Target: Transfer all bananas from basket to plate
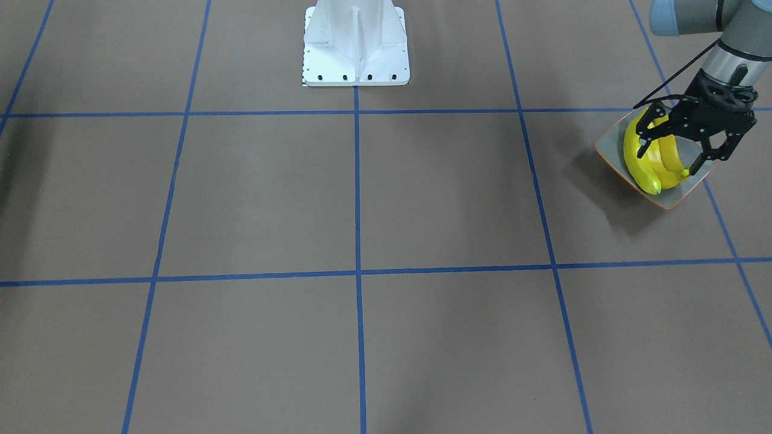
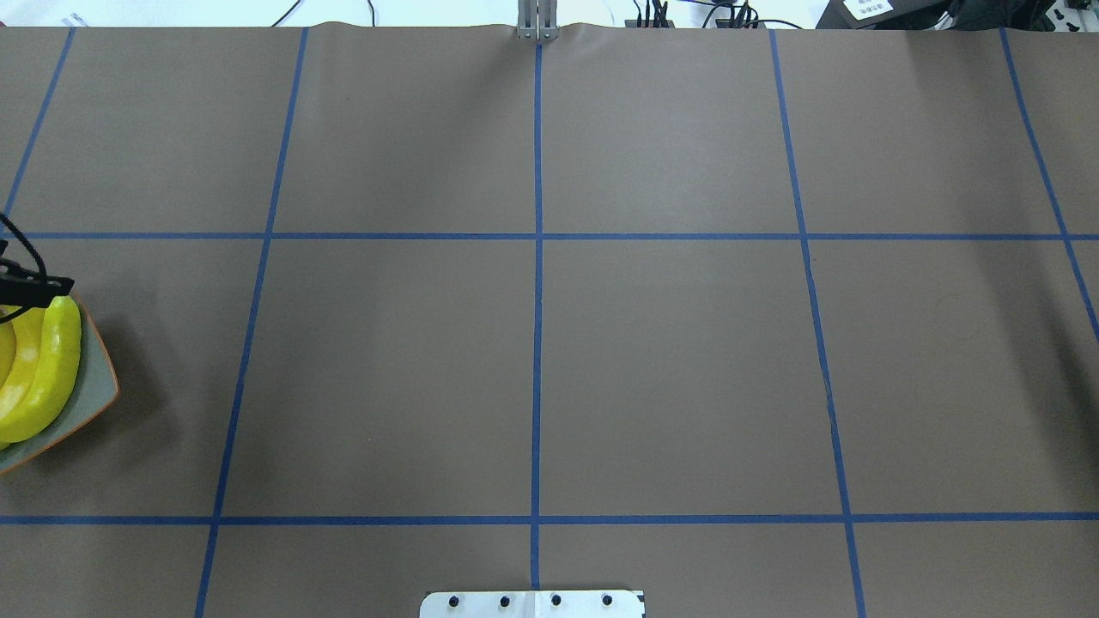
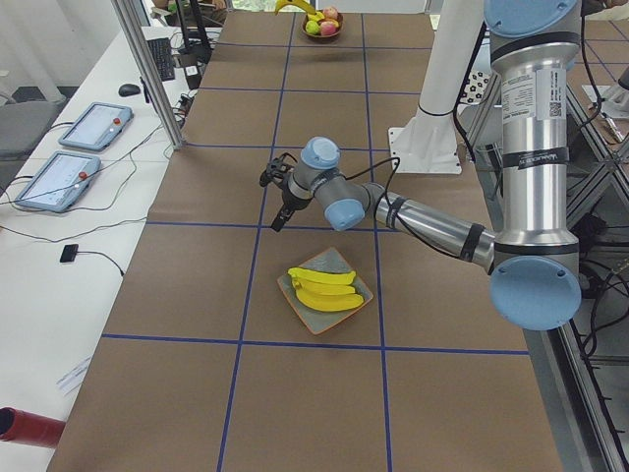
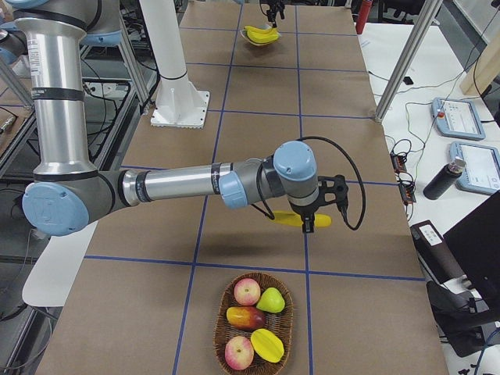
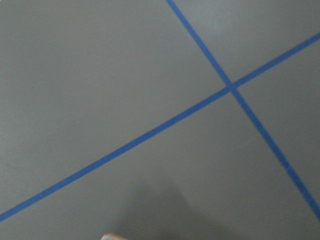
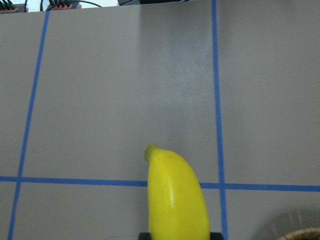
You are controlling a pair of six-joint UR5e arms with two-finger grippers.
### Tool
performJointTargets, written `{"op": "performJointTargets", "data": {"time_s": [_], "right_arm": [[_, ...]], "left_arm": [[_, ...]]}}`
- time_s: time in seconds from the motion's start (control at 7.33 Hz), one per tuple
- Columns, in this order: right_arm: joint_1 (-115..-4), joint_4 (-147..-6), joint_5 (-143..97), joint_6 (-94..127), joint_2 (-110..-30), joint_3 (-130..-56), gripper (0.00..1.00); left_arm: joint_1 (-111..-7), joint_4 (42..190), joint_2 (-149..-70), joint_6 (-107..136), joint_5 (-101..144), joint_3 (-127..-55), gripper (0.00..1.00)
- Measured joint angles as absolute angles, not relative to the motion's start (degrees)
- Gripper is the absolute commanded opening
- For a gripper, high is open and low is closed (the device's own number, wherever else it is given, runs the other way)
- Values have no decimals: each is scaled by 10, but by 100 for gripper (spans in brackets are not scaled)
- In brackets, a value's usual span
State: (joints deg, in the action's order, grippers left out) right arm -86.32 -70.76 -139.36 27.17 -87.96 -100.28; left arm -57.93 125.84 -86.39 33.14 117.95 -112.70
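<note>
Yellow and glossy, three bananas [image 1: 646,164] lie side by side on the plate [image 1: 610,148], a square grey-green dish with a thin orange rim. The banana on the outer flank is greener than its neighbours. The left gripper [image 1: 668,158] hangs above them, its two black fingers [image 1: 643,134] spread wide and holding nothing. The side view from the robot's left shows it raised clear of the fruit, so plate and bananas sit beneath the claw without touching it. The left wrist view shows only brown table cover [image 5: 100,75], crossed blue tape lines [image 5: 230,87] and a sliver of the plate's rim at its lower edge.

The right gripper [image 4: 309,222], well apart from the left one, is clamped across the fourth banana [image 6: 177,200]. It holds the banana level above the table cover, stem end pointing away from the wrist camera. The wicker basket [image 4: 219,320] stands near this claw, lower than it and off to one side, not beneath it. Within the basket are a green pear [image 4: 271,299], a yellow fruit [image 4: 268,344] and three reddish fruits [image 4: 247,291].
</note>
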Motion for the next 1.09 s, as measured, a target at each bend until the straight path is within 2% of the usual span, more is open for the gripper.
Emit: {"op": "performJointTargets", "data": {"time_s": [0.55,1.09], "right_arm": [[-700,-509,-1343,627,-817,-1010,0],[-543,-477,-1208,858,-692,-1033,0]], "left_arm": [[-527,1288,-982,507,1239,-1124,100],[-435,1300,-1130,677,1236,-1119,100]]}}
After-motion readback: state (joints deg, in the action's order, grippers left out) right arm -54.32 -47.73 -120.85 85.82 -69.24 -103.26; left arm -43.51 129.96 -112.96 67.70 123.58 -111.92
